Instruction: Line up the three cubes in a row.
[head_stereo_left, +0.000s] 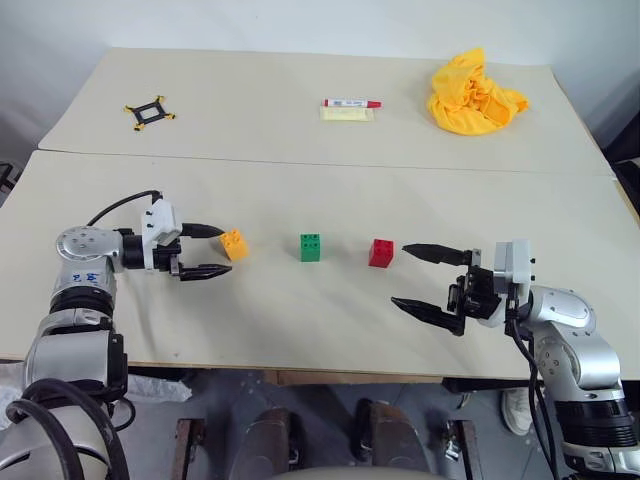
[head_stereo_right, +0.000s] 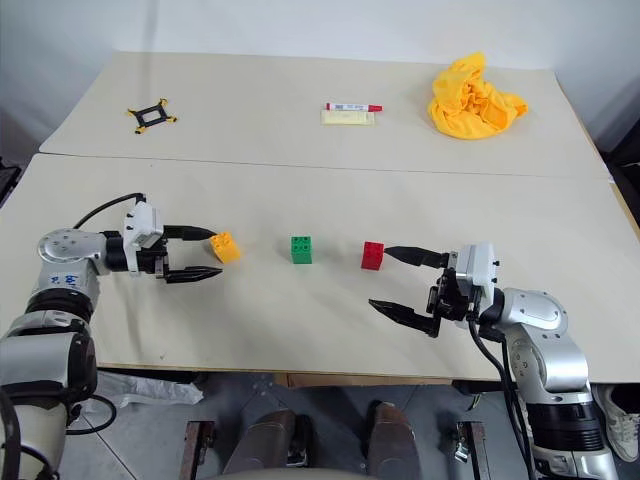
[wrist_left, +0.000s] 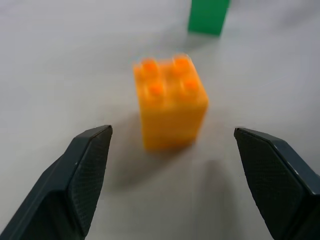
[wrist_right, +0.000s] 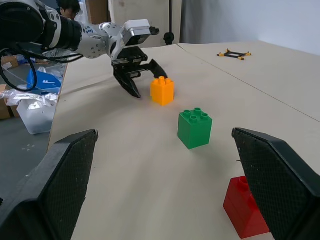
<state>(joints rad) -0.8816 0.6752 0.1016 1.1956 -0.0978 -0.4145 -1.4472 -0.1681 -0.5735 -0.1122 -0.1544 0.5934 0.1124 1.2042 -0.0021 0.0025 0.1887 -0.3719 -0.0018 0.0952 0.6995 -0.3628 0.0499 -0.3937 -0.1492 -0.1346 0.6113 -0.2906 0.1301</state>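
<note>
Three studded cubes stand on the near table in a rough row: orange-yellow (head_stereo_left: 234, 244) on the left, green (head_stereo_left: 311, 247) in the middle, red (head_stereo_left: 381, 252) on the right. My left gripper (head_stereo_left: 217, 250) is open just left of the orange-yellow cube (wrist_left: 170, 101), which stands a little beyond its fingertips and untouched. To the right of the red cube (wrist_right: 246, 209), my right gripper (head_stereo_left: 410, 274) is open, its fingers pointing toward that cube with nothing between them. The green cube (wrist_right: 195, 127) stands upright between the other two.
On the far table lie a black-and-yellow X-shaped bracket (head_stereo_left: 150, 113), a red marker on a pale note (head_stereo_left: 350, 105) and a crumpled yellow cloth (head_stereo_left: 472, 93). A seam (head_stereo_left: 320, 162) separates the two tables. The near table's front edge (head_stereo_left: 300, 368) runs just below both grippers.
</note>
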